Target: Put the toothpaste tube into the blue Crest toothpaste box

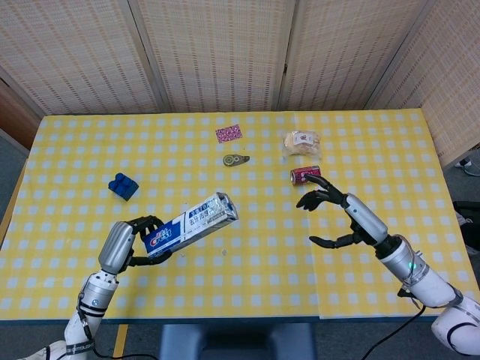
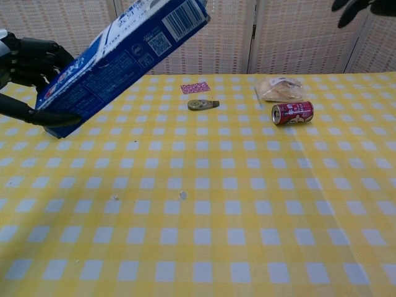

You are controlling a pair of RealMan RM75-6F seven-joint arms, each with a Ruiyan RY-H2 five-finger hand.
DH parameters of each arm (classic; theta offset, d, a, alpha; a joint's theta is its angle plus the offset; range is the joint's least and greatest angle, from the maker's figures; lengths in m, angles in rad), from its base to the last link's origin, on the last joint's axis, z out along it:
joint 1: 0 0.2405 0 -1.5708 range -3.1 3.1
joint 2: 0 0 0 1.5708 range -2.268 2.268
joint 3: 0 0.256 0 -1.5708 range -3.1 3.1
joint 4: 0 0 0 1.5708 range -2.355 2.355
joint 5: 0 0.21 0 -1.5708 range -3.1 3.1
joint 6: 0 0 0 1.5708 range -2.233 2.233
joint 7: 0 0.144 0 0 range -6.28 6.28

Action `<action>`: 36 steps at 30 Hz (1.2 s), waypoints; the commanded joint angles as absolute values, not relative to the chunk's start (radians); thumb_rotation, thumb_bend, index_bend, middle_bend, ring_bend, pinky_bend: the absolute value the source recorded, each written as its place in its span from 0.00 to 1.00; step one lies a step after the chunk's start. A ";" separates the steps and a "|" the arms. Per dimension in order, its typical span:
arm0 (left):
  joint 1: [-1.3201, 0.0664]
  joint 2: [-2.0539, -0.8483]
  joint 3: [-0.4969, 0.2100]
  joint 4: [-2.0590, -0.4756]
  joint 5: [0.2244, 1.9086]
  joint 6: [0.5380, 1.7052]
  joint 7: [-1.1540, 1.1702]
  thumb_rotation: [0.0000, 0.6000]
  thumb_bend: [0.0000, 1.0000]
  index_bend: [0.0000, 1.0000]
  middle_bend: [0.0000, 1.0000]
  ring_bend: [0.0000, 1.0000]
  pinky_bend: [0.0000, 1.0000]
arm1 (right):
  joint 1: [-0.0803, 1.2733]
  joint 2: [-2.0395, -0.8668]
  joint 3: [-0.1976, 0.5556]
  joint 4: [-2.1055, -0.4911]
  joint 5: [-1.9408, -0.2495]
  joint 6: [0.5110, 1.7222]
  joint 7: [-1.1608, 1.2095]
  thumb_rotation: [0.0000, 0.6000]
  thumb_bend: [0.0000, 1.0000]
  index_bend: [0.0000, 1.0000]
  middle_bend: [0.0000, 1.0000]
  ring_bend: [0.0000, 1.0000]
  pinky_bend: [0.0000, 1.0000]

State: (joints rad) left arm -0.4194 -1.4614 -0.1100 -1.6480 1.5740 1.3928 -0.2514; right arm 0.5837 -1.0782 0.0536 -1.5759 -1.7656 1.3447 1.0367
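In the head view, the left hand (image 1: pixel 129 241) at the lower left of the frame grips the blue Crest toothpaste box (image 1: pixel 192 223) by its lower end, fingers wrapped around it. The box is lifted off the bench (image 1: pixel 247 292) and slants up toward the right, its far end near the middle of the frame. In the chest view the same box (image 2: pixel 117 65) fills the upper left, tilted steeply, with its barcode end at the top centre and the dark fingers (image 2: pixel 34 59) of the left hand closed around its lower part at the left edge. The toothpaste tube itself cannot be made out in either view; whether it sits inside the box cannot be told.

The right hand (image 1: pixel 337 217) hovers at the centre right of the head view, holding nothing, its fingers spread wide above the yellow checked cloth. Only dark fingertips of it show at the upper right corner of the chest view.

A red can (image 1: pixel 304 175) lies on its side just above the right hand, with a wrapped snack (image 1: pixel 301 142) further up. Near the top centre lie a small metal piece (image 1: pixel 236 159) and a pink patterned card (image 1: pixel 229 133). A blue toy brick (image 1: pixel 123 185) sits at the left.
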 commanded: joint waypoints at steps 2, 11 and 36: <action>-0.423 -1.461 -0.111 -1.644 1.570 1.385 -0.245 1.00 0.20 0.62 0.75 0.59 0.67 | 0.576 -1.183 0.022 -1.448 -1.762 1.264 0.687 1.00 0.54 0.00 0.83 0.85 0.89; -0.431 -1.465 -0.110 -1.644 1.571 1.372 -0.231 1.00 0.20 0.62 0.75 0.59 0.67 | 0.599 -1.307 -0.009 -1.430 -1.783 1.223 0.610 1.00 0.63 0.00 0.86 0.89 0.91; -0.428 -1.471 -0.107 -1.621 1.579 1.384 -0.227 1.00 0.20 0.62 0.75 0.59 0.67 | 0.613 -1.387 0.008 -1.491 -1.800 1.353 0.734 1.00 0.63 0.00 0.86 0.87 0.91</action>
State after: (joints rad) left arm -0.4277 -1.4709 -0.1071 -1.6213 1.5791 1.3845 -0.2267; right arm 0.6118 -1.3854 0.0088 -1.4897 -1.7985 1.3540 0.7336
